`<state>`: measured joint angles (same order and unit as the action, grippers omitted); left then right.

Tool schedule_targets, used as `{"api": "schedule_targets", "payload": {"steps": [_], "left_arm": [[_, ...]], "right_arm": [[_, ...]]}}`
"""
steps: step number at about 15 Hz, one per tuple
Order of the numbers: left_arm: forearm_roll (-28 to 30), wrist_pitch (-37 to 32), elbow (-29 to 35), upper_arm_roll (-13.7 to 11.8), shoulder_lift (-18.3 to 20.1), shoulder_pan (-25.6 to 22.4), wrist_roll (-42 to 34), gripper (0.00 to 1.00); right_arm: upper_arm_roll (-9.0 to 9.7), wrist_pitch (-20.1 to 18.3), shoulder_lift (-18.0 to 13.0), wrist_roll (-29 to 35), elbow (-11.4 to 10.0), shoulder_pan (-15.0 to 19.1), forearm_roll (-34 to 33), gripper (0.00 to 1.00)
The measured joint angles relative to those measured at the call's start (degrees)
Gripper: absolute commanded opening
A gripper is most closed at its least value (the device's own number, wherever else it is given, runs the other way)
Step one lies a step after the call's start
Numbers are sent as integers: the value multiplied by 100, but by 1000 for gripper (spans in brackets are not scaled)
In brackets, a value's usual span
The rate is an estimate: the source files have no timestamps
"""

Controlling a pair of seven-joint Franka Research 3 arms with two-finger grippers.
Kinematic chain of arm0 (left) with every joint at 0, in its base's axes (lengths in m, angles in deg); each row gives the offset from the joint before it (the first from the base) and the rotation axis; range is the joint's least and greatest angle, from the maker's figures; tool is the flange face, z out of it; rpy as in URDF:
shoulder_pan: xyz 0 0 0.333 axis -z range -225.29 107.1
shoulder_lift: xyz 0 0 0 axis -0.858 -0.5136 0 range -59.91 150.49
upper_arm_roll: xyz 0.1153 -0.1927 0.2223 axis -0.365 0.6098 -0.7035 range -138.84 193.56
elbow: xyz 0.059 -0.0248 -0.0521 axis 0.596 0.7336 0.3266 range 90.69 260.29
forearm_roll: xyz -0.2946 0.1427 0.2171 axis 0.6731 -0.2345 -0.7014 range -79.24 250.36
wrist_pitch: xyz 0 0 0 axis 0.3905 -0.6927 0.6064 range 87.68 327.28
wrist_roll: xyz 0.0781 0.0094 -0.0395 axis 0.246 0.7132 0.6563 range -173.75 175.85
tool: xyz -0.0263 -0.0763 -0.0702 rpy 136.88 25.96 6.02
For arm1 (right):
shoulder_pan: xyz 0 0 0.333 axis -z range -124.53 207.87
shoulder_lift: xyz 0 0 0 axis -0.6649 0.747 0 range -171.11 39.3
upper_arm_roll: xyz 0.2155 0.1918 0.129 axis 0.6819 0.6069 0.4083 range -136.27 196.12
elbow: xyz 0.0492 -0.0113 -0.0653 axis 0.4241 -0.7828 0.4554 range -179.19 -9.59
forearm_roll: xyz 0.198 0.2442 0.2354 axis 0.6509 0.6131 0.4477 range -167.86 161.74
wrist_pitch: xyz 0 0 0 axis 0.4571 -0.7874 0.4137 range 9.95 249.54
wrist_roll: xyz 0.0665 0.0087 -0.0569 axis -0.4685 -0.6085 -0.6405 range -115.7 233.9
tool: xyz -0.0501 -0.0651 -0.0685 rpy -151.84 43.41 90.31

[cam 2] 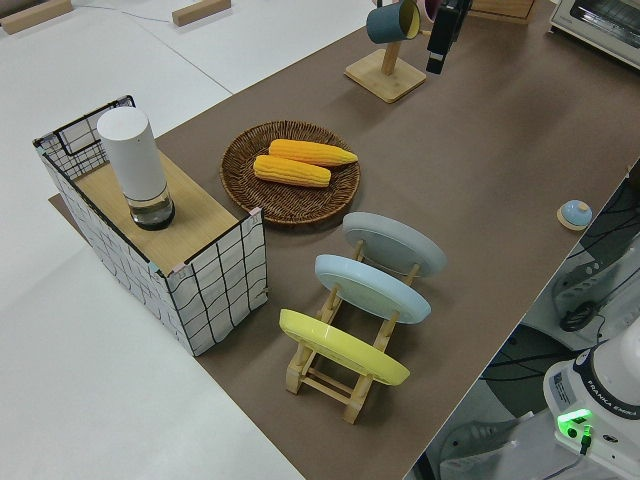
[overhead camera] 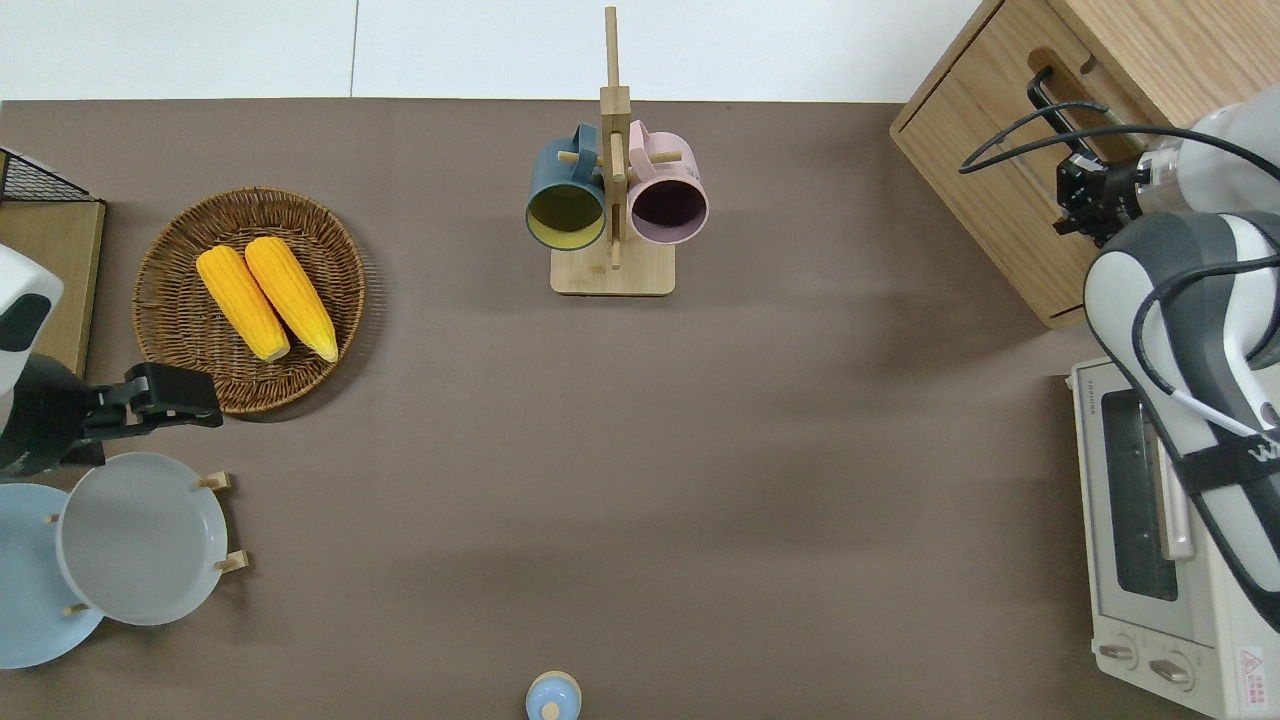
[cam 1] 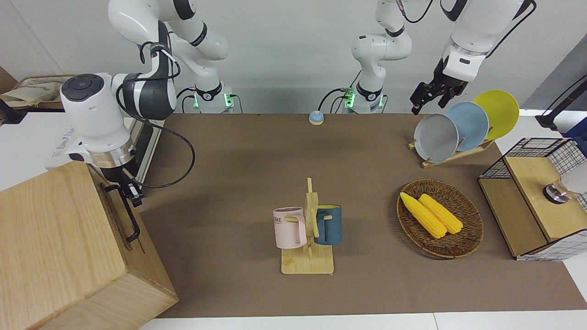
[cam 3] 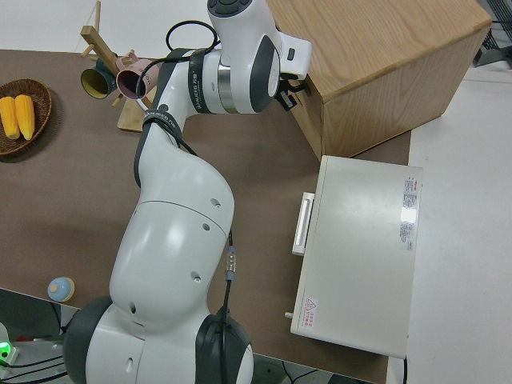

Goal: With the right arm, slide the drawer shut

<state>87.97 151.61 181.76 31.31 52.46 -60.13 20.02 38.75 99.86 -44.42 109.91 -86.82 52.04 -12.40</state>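
- Right gripper (cam 1: 130, 190) sits right at the end of the black bar handle (cam 1: 123, 211) nearer the robots, and honestly we can't tell whether its fingers are apart or pinched on the bar.
- Makes sense to be there, we think: the handle is the one thing sticking out of the front, so it's the natural spot to push or steer from.
- Our drawer (overhead camera: 1010, 150) looks fully home in the big pale wooden box (cam 1: 55, 247), front flush with the box face and no gap showing from overhead. It's at the right arm's end of the table, farther from the robots than the white toaster oven (overhead camera: 1150, 540).
- So we'd call the job basically done; what's left is probably just letting go and backing off without snagging the looping cable (cam 1: 179, 151) on the handle.
- Left gripper (cam 1: 429, 94) is parked.
- Mug rack (cam 1: 308, 233), basket of corn (cam 1: 439, 217) and plate rack (cam 1: 458, 128) are all well apart from the box, so nothing's in the way.
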Motion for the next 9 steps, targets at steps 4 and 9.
{"api": "schedule_targets", "payload": {"steps": [4, 9], "left_arm": [[0, 0, 0, 0, 0, 0, 0, 993], [0, 0, 0, 0, 0, 0, 0, 993]], "right_arm": [[61, 5, 12, -79, 82, -7, -89, 338], [410, -213, -81, -358, 169, -80, -97, 992]]}}
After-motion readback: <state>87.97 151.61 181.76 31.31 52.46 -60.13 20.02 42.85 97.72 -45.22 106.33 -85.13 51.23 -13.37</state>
